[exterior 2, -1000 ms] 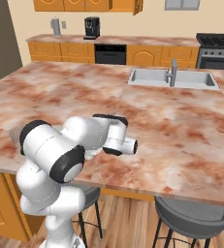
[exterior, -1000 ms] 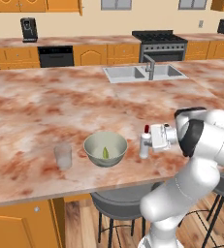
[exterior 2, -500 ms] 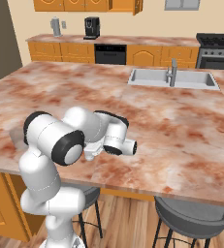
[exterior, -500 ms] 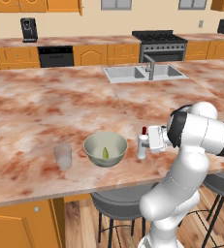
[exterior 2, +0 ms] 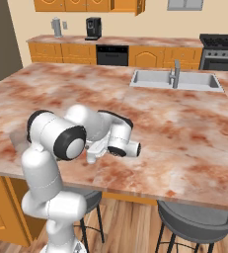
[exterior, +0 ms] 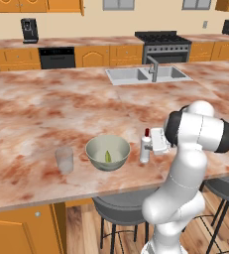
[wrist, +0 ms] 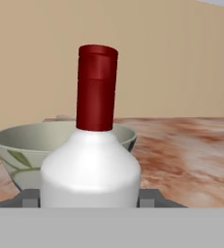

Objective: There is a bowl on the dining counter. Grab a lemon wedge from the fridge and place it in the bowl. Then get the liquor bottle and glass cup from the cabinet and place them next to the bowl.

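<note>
On the dining counter [exterior: 46, 114] stands a pale green bowl [exterior: 97, 159] with a lemon wedge [exterior: 107, 157] inside it. Left of the bowl is a glass cup [exterior: 64, 159]. Close to the bowl's right side a white liquor bottle [exterior: 145, 149] with a red cap stands upright. My gripper [exterior: 147, 148] reaches it from the right and is shut on its body. In the hand view the bottle [wrist: 90, 167] sits between my fingertips [wrist: 30, 199], with the bowl [wrist: 16, 145] just behind it to the left.
The counter's near edge runs just in front of the bowl and bottle. A dark stool [exterior: 121, 208] stands under it, and another stool [exterior: 226, 187] to the right. The sink [exterior: 136, 75] and faucet [exterior: 153, 69] lie at the counter's far side.
The arm's elbow has swung up and in towards the counter. The bottle has stayed in the gripper beside the bowl, shifting only slightly towards it.
</note>
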Robot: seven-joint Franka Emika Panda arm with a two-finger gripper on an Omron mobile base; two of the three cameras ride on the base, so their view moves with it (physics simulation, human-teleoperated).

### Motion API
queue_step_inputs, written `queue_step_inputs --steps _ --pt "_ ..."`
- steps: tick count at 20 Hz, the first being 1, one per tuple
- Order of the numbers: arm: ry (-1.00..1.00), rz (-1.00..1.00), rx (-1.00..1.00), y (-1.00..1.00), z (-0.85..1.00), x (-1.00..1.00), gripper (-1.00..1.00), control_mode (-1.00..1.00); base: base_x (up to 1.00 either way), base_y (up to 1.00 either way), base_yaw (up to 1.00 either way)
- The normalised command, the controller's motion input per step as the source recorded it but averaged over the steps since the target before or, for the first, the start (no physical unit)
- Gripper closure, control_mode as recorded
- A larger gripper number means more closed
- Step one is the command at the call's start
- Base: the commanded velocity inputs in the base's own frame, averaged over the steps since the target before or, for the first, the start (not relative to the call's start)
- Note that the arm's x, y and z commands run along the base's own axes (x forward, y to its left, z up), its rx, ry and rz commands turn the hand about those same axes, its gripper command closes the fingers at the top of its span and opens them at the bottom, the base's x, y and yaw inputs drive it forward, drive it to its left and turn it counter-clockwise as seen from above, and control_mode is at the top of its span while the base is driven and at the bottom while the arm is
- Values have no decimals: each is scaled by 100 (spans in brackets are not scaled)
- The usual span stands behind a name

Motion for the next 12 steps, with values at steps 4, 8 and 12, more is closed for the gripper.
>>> queue_step_inputs --steps 4,8,12 --pt "-6 0 -6 25 -28 -2 -100 -100 0 0 0" --pt "-8 0 -3 1 -1 -5 -100 -100 0 0 0" --pt "-4 0 0 0 3 -2 -100 -100 0 0 0"
